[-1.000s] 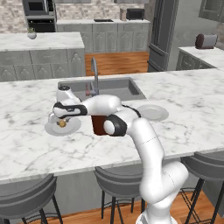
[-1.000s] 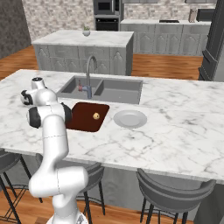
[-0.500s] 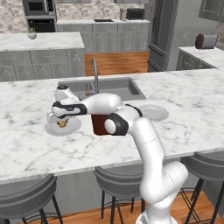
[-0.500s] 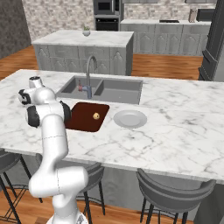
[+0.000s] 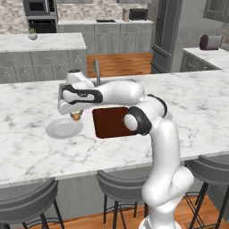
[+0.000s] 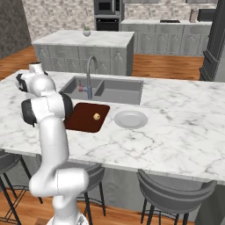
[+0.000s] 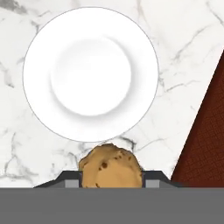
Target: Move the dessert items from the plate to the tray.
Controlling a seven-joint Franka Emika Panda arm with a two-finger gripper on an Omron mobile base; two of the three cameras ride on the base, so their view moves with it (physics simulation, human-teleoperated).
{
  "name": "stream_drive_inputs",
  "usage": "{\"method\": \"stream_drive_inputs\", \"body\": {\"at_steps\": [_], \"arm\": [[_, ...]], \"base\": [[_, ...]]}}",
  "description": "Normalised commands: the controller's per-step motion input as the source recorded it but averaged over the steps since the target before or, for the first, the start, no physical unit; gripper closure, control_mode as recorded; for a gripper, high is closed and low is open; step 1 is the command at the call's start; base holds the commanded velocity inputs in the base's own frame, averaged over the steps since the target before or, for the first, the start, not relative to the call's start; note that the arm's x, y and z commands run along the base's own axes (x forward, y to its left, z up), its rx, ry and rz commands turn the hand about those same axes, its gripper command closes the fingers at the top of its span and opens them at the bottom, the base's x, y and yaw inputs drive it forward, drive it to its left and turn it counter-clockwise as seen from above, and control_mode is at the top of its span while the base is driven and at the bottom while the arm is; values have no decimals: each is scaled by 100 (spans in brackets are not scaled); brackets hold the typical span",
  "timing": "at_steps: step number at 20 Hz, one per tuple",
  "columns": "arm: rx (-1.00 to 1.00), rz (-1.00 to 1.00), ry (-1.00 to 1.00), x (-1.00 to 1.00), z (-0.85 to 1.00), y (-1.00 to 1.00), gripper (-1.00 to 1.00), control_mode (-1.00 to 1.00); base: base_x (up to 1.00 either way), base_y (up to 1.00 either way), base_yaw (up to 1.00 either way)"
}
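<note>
Your gripper [image 5: 76, 114] sits closed on 1 cookie [image 7: 110, 166], the golden-brown lump wedged between the 2 dark fingers [image 7: 65, 178] in the hand view. In the left base view you can see that cookie [image 5: 76, 116] hanging under the hand, lifted clear above the near edge of the white plate [image 5: 62, 129] on the marble counter [image 5: 27, 147]. Looking down from the hand, the plate [image 7: 43, 52] lies beyond the held cookie, and a corner of the dark reddish-brown tray [image 7: 205, 148] shows at the right.

The tray [image 5: 109, 123] lies just beside the plate, in front of the sink [image 6: 118, 90]. In the right base view you can spot the other cookie [image 6: 96, 116] resting on the tray [image 6: 81, 121], toward its right side. A 2nd plate [image 6: 130, 119] sits just beside the tray on its other side.
</note>
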Motion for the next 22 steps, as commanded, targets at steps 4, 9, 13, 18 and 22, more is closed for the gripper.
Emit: {"method": "stream_drive_inputs", "body": {"at_steps": [4, 9, 13, 18, 22], "arm": [[0, -5, 0, -100, 19, -100, 100, -100], [0, -21, 1, -32, 1, -100, 100, -100], [0, -25, 1, 14, -18, -99, 100, -100], [0, -26, 9, 89, 4, -31, 100, -100], [-1, -2, 0, 49, 4, 0, 100, -100]], "base": [[0, 0, 0], [0, 0, 0], [0, 0, 0], [0, 0, 0], [0, 0, 0]]}}
